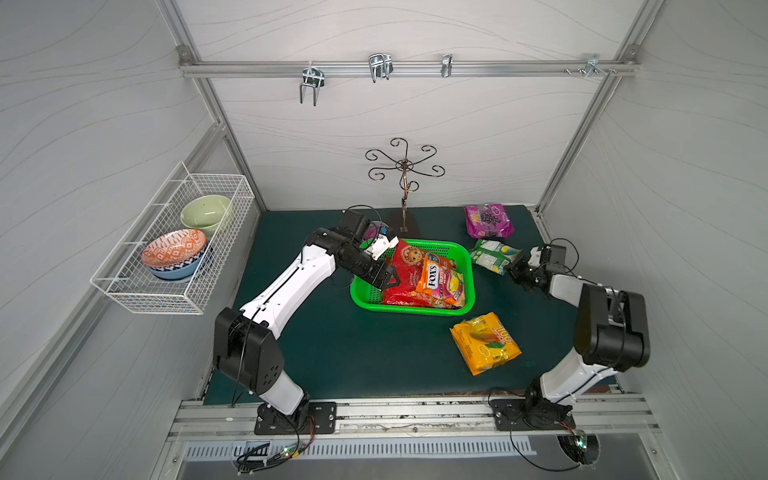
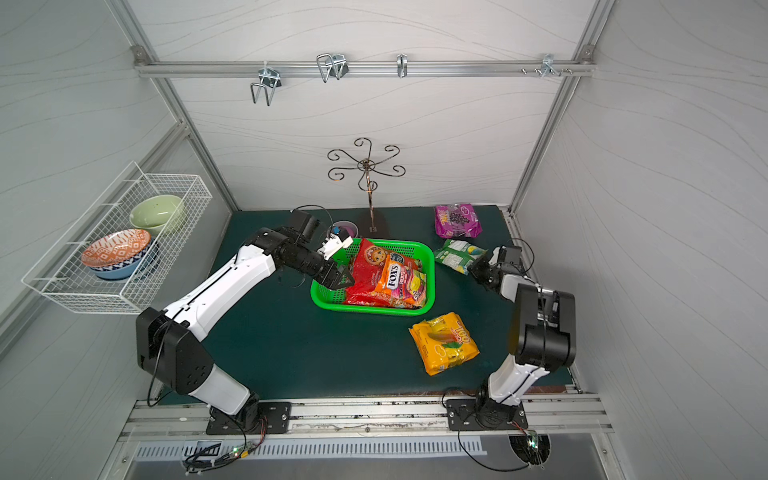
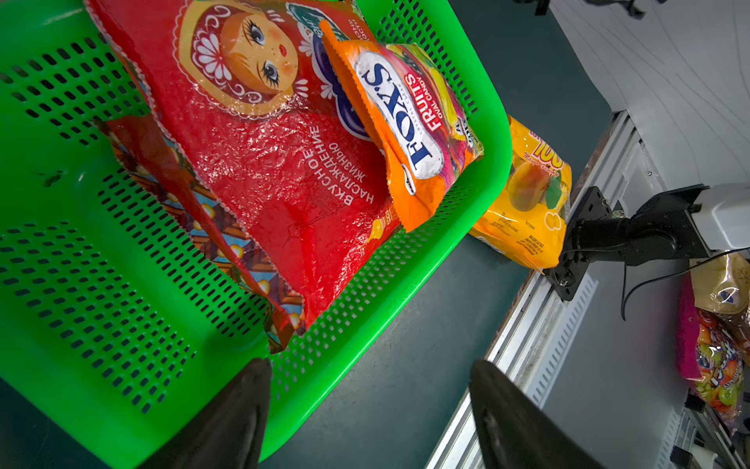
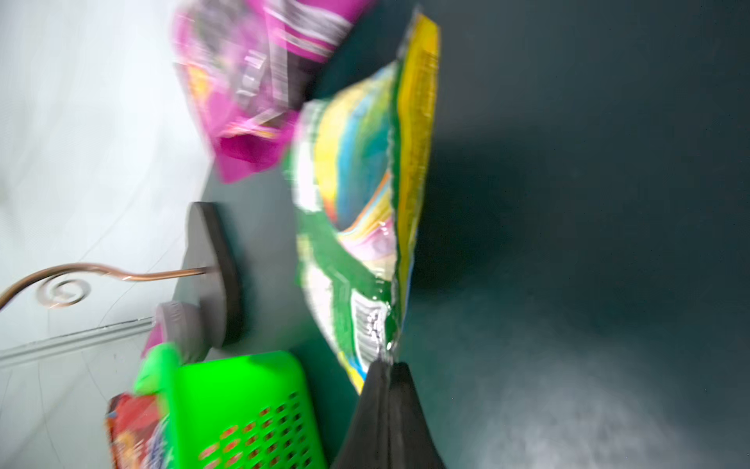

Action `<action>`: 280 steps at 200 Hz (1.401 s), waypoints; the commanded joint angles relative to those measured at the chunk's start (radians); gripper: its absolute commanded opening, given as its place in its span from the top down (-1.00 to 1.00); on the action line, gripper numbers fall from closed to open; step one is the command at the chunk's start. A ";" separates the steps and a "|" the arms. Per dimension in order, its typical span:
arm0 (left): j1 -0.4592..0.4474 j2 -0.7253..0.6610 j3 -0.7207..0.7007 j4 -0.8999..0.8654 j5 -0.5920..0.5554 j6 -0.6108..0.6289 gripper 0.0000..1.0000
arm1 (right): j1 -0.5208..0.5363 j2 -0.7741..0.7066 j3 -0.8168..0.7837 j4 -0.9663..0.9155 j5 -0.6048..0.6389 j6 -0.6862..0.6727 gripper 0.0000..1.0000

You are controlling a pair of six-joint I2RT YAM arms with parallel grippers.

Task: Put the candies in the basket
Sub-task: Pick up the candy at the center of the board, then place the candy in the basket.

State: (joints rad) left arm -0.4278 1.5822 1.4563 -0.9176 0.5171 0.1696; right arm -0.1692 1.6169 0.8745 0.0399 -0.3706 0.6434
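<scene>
**A:** Where are the candies lying?

**B:** Two red bags (image 1: 401, 274) are lying stacked in the basket (image 1: 411, 311), and the orange bag (image 1: 436, 276) is leaning on top of them against the basket's right side. The other three are sitting out on the dark mat. The yellow bag (image 1: 484, 343) is lying near the basket's front right corner, the green bag (image 1: 494, 255) just beside its right wall, and the purple bag (image 1: 488, 220) behind that, towards the back wall.

**A:** What are the arms doing?

**B:** The right gripper (image 4: 385, 365) is pinching one edge of the green bag (image 4: 357, 203), with its jaws pressed together on the foil. That wrist view is blurring, so I cannot tell whether the bag is clearing the mat. The left gripper (image 3: 369, 365) is hovering over the basket's (image 3: 497, 170) near left corner. Its fingers (image 3: 243, 406) are standing wide apart and holding nothing.

**A:** Is anything crowding the basket?

**B:** The left arm is reaching across its left side. The red bags (image 3: 259, 170) and the orange bag (image 3: 406, 134) are filling the middle and right, leaving bare mesh on the left. The basket's right wall is standing between the green bag and the inside.

**A:** And around it?

**B:** A scrolled metal hook stand (image 1: 405, 166) is standing just behind the basket, with a small grey bowl (image 2: 345, 227) beside its base, partly hidden by the left wrist. A white wire rack (image 1: 174, 241) holding bowls is hanging on the left wall, well apart.
</scene>
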 commanded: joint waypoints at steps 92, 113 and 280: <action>0.062 -0.034 -0.028 0.022 -0.023 0.012 -0.61 | 0.173 -0.261 0.429 -0.503 -0.070 -0.326 1.00; 0.073 -0.033 -0.028 0.014 -0.026 0.010 -0.61 | 0.215 -0.234 0.467 -0.511 -0.097 -0.352 1.00; 0.093 -0.024 -0.043 0.010 -0.029 0.007 -0.61 | 0.448 0.019 0.601 -0.589 -0.105 -0.473 1.00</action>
State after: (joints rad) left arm -0.3408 1.5749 1.4166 -0.9180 0.4870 0.1692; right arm 0.2432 1.6032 1.4212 -0.4915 -0.4820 0.2188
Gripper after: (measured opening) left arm 0.804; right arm 0.044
